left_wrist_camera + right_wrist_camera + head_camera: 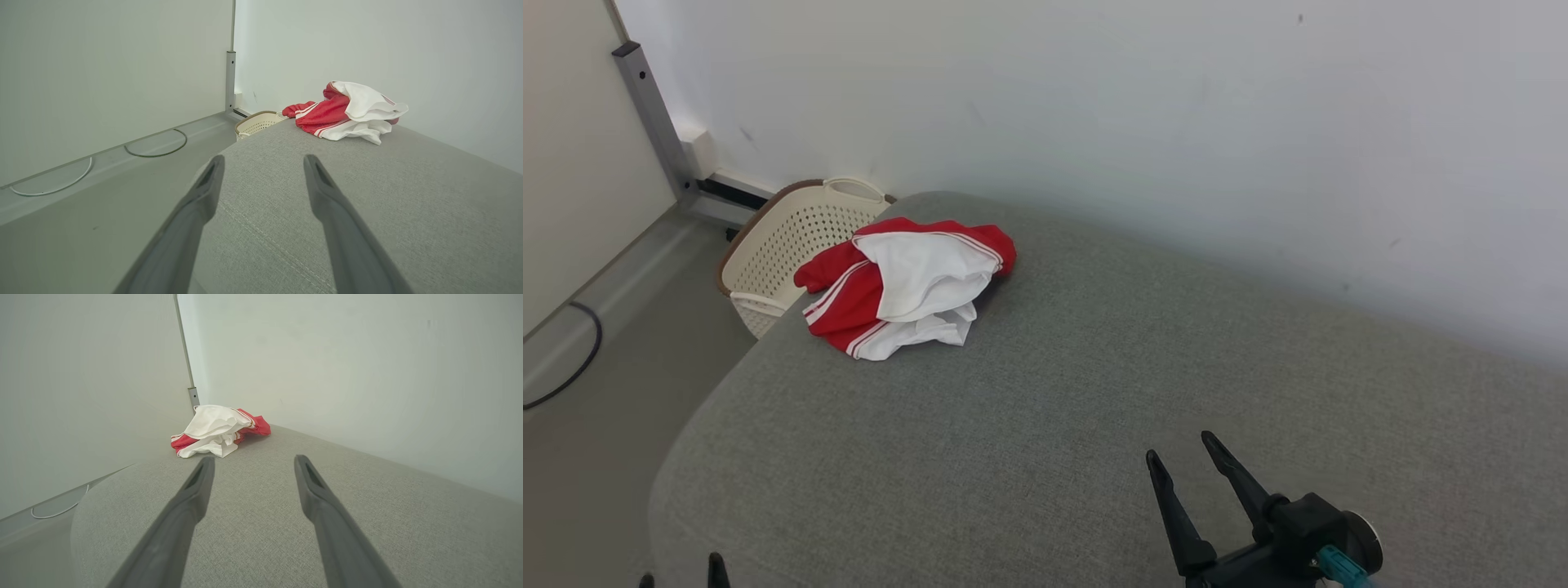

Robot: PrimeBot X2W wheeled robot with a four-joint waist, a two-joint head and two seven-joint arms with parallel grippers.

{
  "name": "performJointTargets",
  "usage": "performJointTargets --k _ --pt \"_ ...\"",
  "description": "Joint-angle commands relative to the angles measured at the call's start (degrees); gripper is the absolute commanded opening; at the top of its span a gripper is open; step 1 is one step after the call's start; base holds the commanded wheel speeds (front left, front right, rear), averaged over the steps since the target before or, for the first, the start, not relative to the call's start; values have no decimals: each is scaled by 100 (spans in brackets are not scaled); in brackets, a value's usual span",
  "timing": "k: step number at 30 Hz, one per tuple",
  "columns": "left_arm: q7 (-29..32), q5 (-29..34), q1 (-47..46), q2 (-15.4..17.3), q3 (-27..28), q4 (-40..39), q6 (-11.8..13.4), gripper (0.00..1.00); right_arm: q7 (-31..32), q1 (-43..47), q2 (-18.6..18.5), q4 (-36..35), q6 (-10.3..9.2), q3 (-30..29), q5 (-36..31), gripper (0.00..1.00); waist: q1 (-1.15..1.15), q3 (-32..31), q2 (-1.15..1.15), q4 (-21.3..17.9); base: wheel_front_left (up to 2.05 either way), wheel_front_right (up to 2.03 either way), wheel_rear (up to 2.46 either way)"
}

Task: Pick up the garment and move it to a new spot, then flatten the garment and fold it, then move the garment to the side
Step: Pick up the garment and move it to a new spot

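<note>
A crumpled red and white garment [907, 284] lies in a heap on the far left corner of the grey padded surface [1094, 392]. It also shows in the left wrist view as the garment [351, 112] and in the right wrist view as the garment [218, 430], well ahead of both pairs of fingers. My right gripper [1178, 453] hovers open over the near right part of the surface, nothing between its fingers. Only the tips of my left gripper [682, 572] poke in at the head view's bottom left. The left gripper [263, 161] is open and empty, as is the right gripper [253, 461].
A cream perforated laundry basket [792, 237] stands on the floor just beyond the surface's far left corner, beside the garment. A white wall runs along the back. Cables [157, 153] lie on the floor to the left. The surface's left edge [698, 425] curves down to the floor.
</note>
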Motion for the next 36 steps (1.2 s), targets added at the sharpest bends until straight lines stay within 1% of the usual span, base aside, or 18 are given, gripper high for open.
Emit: performJointTargets --k 1,3,9,11,13,15,18,22,24,27,28,30,33,34,36 --pt "-28 42 -27 -53 150 4 -82 100 -12 -78 0 32 -12 57 43 100 0 138 0 131 0 0 0" --pt "-28 9 -34 -75 220 18 -132 100 -12 -95 0 53 -12 74 50 100 0 148 0 139 0 0 0" --pt "-25 -38 -158 -175 544 335 -496 100 -12 -107 0 89 -12 86 82 100 0 165 0 144 0 0 0" --pt "-26 -234 -267 -220 567 563 -646 100 -12 -49 0 69 -12 60 69 100 0 161 0 136 0 0 0" --pt "-25 -310 -405 -217 457 893 -753 100 -12 38 -1 46 -12 37 59 100 0 146 0 116 0 0 0" --pt "-26 -395 -658 -119 289 1271 -837 100 -12 135 -1 33 -12 -5 30 100 0 133 0 98 0 0 0" --pt "-9 -481 -1107 -18 -115 1870 -879 100 -12 273 0 -36 -12 -63 -51 100 0 119 0 71 0 0 0" --pt "144 -638 -1839 182 -876 2496 -874 100 6 572 -1 -166 -12 -184 -164 100 0 43 0 -23 0 0 0" --pt "303 -685 -2130 243 -1114 2724 -871 100 100 688 4 -333 -11 -208 -208 100 0 69 0 -163 0 0 0" --pt "504 -722 -2826 243 -1188 3078 -864 100 338 760 -20 -667 -12 -195 -370 100 0 316 0 -521 0 0 0" --pt "604 -689 -3053 171 -1225 3147 -785 100 411 792 -71 -777 -12 -217 -415 100 0 398 0 -617 0 0 0" --pt "780 -681 -3434 142 -1231 3295 -684 100 565 828 -157 -1036 -12 -229 -492 100 0 588 0 -821 0 0 0" --pt "987 -701 -4035 229 -1181 3490 -570 100 777 792 -288 -1418 -11 -200 -528 100 0 903 0 -1157 0 0 0" --pt "1125 -728 -4393 257 -1154 3632 -507 100 891 772 -389 -1657 -12 -232 -534 100 0 1103 0 -1345 0 0 0" --pt "1279 -721 -4702 324 -1157 3787 -452 100 1000 771 -472 -1870 -12 -242 -546 100 0 1293 0 -1513 0 0 0"
